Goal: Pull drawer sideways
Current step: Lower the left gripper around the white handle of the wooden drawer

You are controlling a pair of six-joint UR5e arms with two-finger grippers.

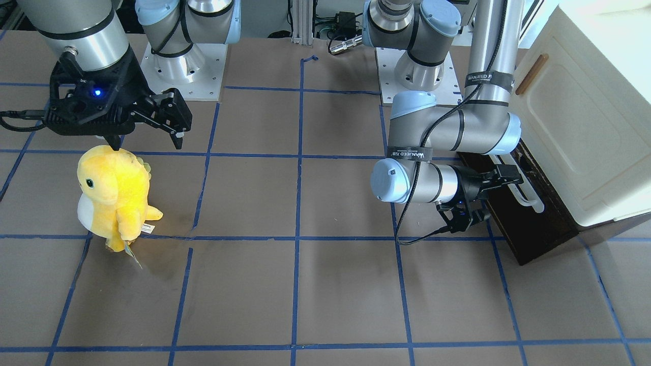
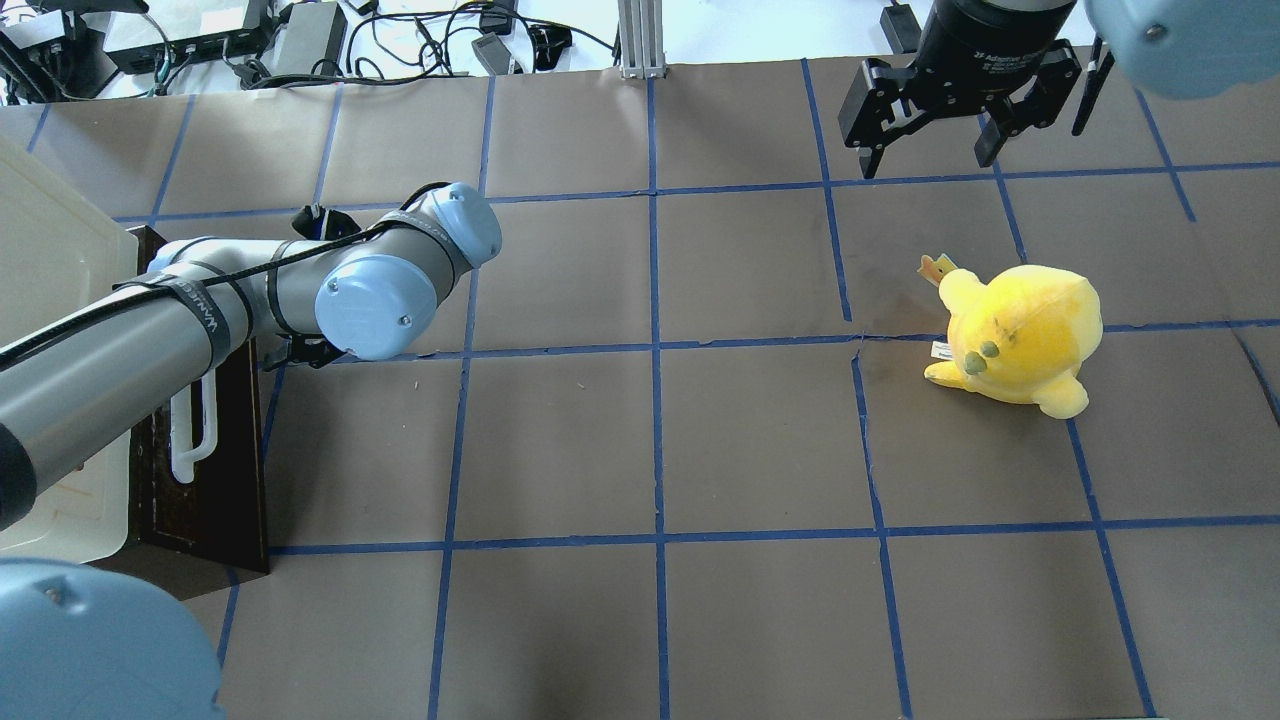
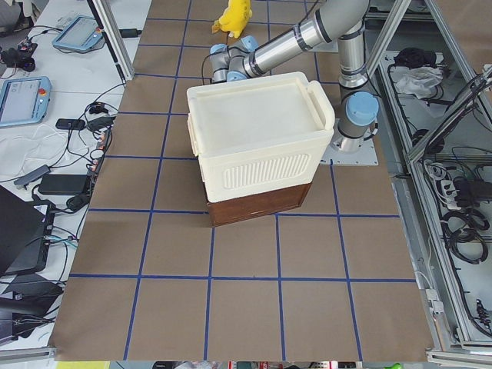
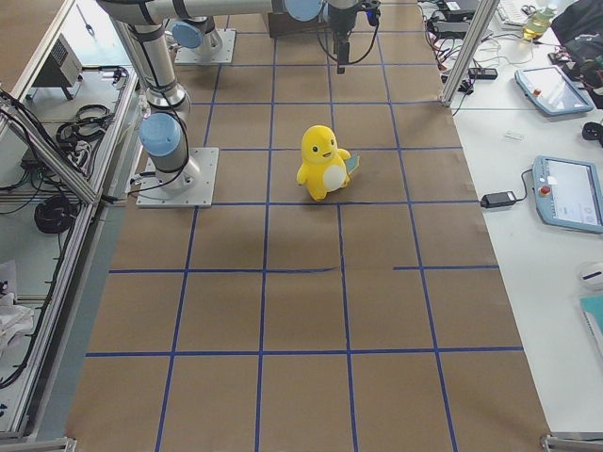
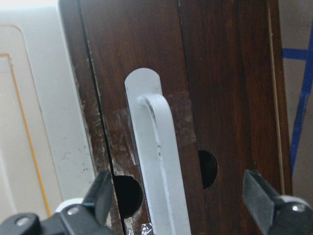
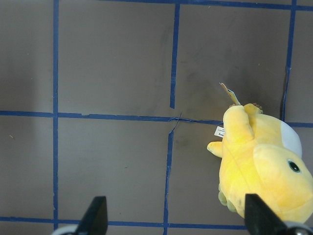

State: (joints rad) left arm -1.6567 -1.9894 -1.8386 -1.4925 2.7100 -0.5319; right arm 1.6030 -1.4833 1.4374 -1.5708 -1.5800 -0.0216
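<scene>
Brown paper-covered table [image 2: 760, 430] with a blue tape grid, one arm working at each end. Cream cabinet [image 1: 574, 117] sits at the robot's left end of the table. The drawer [image 1: 534, 234] is the dark brown wooden front along the cabinet's bottom, facing the table's middle. Its white bar handle [image 5: 161, 186] runs lengthwise along that front. Can't tell how far out the drawer is. Left gripper [image 5: 180, 191] is right up at the drawer front and spread wide. The fingers [image 5: 103, 193] straddle the handle, one on each side, with a gap on both sides and no contact visible, so it has hold of nothing. The bar sits closer to the finger on the cabinet side than to the other one. Right gripper [image 2: 928, 150] hangs above the table at the opposite end, also wide open and holding nothing. Yellow plush toy [image 2: 1020, 335] stands upright on the table just beside it, not touching it, well apart from the cabinet.
</scene>
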